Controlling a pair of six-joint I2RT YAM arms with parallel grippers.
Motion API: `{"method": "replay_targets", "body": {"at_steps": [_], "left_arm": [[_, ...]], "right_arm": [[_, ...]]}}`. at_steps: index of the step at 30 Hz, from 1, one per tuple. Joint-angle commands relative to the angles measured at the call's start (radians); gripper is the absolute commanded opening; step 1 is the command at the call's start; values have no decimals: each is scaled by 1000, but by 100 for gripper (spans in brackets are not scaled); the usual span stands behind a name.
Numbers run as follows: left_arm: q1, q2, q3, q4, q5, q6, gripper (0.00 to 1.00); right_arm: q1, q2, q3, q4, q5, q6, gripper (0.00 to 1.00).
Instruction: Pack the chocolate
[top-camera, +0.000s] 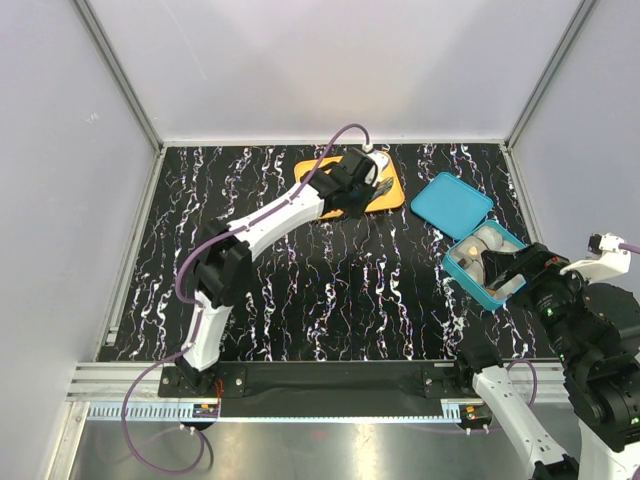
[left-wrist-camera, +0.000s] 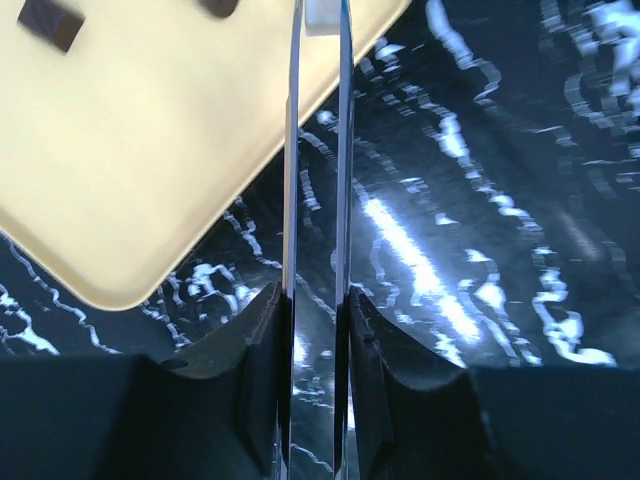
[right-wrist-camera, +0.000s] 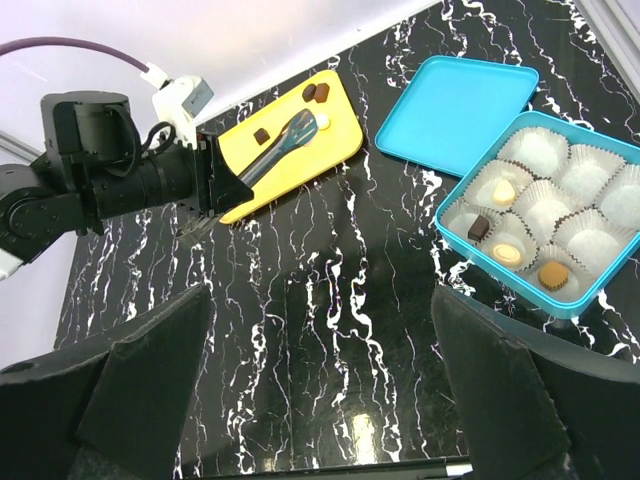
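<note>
Top view: the left arm (top-camera: 260, 225) reaches over an orange tray (top-camera: 393, 196) on the counter (top-camera: 330, 290). An open teal box (top-camera: 480, 290) lies to the right, with its lid (top-camera: 452, 203) beside it.

Left wrist view: the left fingers (left-wrist-camera: 291, 150) stand narrow with a silver utensil (left-wrist-camera: 322, 12) between their tips. They grip it.

Right wrist view: the right fingers (right-wrist-camera: 130, 390) spread wide, holding nothing. Four chocolates (right-wrist-camera: 508, 253) sit in the box, and three dark pieces (right-wrist-camera: 261, 135) lie on the tray.

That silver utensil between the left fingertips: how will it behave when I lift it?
The silver utensil looks thin, so it is probably very light. It is long and held only at one part by the left gripper, so it may pivot or slip out. A hard squeeze could well bend it.
</note>
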Motion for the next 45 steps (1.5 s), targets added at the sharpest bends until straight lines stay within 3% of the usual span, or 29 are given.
{"method": "replay_targets", "body": {"at_steps": [1, 9, 18, 31, 45], "left_arm": [[-69, -82, 83, 41, 61, -27, 31], [-227, -30, 185, 64, 156, -84, 31], [-324, 62, 225, 154, 226, -126, 32], [-355, 148, 216, 279, 272, -126, 33], [-362, 232, 241, 294, 276, -115, 35]], "right_arm": [[4, 22, 31, 23, -9, 6, 99], [4, 20, 23, 29, -26, 23, 100], [4, 9, 24, 21, -29, 23, 100], [4, 2, 31, 7, -21, 21, 100], [4, 2, 27, 9, -15, 20, 100]]}}
